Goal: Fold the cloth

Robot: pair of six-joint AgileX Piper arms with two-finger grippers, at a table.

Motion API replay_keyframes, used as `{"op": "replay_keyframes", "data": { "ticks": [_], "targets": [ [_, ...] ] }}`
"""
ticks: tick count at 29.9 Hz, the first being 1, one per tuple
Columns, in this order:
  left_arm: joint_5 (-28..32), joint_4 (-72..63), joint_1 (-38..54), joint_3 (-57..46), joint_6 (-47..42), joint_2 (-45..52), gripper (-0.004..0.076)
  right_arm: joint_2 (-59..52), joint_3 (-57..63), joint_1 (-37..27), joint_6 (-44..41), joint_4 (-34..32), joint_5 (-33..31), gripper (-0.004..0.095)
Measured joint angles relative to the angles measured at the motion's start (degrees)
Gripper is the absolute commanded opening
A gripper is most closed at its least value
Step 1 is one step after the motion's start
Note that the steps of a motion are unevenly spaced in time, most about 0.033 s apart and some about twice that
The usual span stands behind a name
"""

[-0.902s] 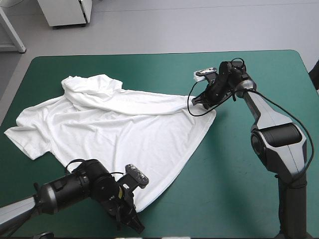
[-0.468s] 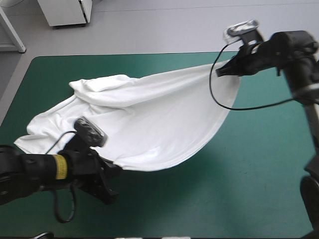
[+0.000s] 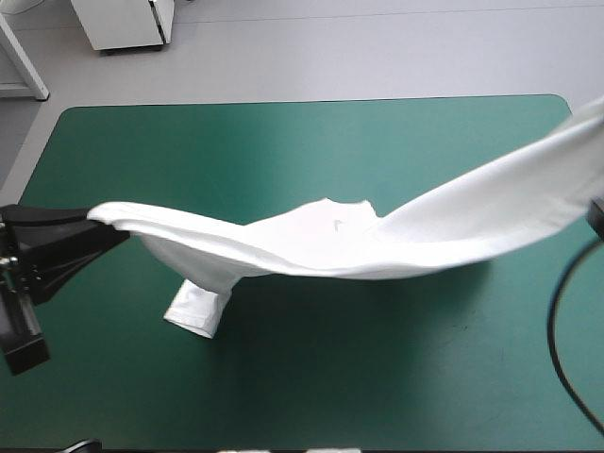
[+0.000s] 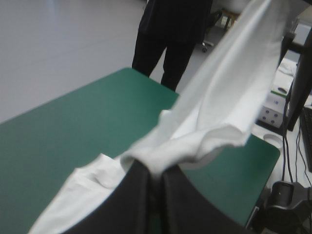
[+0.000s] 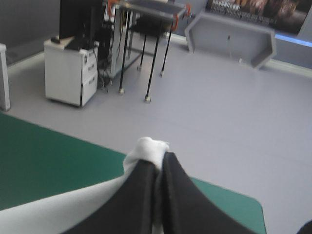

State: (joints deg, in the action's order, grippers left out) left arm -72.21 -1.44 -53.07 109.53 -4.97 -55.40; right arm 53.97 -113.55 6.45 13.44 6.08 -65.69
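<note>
The left pincer [image 4: 155,171], clenched on a bunched edge of the white T-shirt [image 4: 219,97], holds that end high above the left side of the teal-green desk [image 3: 283,142]. The right pincer [image 5: 158,158], likewise clamped on a wad of the fabric, carries the other end up over the desk's right edge. Between them the T-shirt hangs as one long, sagging band, clear of the desk along most of its length. A short sleeve [image 3: 196,310] dangles toward the desk's near-left part (whether it touches is hard to say). The two-point hold looks meant to stretch the garment and shake out its creases, so it can be laid flat on the desk; no fold is made yet.
</note>
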Motion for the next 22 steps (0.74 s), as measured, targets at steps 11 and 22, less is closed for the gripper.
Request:
{"op": "replay_keyframes", "data": {
  "ticks": [11,22],
  "targets": [
    [-0.05,9.46,-0.05,7.56,6.27,-7.48,-0.0022,-7.09,7.33,0.0,-1.06,0.0,0.69,-0.0016],
    [0.05,35.64,-0.05,7.56,5.56,-15.6,-0.0022,15.33,8.66,0.0,0.45,-0.11,2.59,-0.0017]
  ]
}}
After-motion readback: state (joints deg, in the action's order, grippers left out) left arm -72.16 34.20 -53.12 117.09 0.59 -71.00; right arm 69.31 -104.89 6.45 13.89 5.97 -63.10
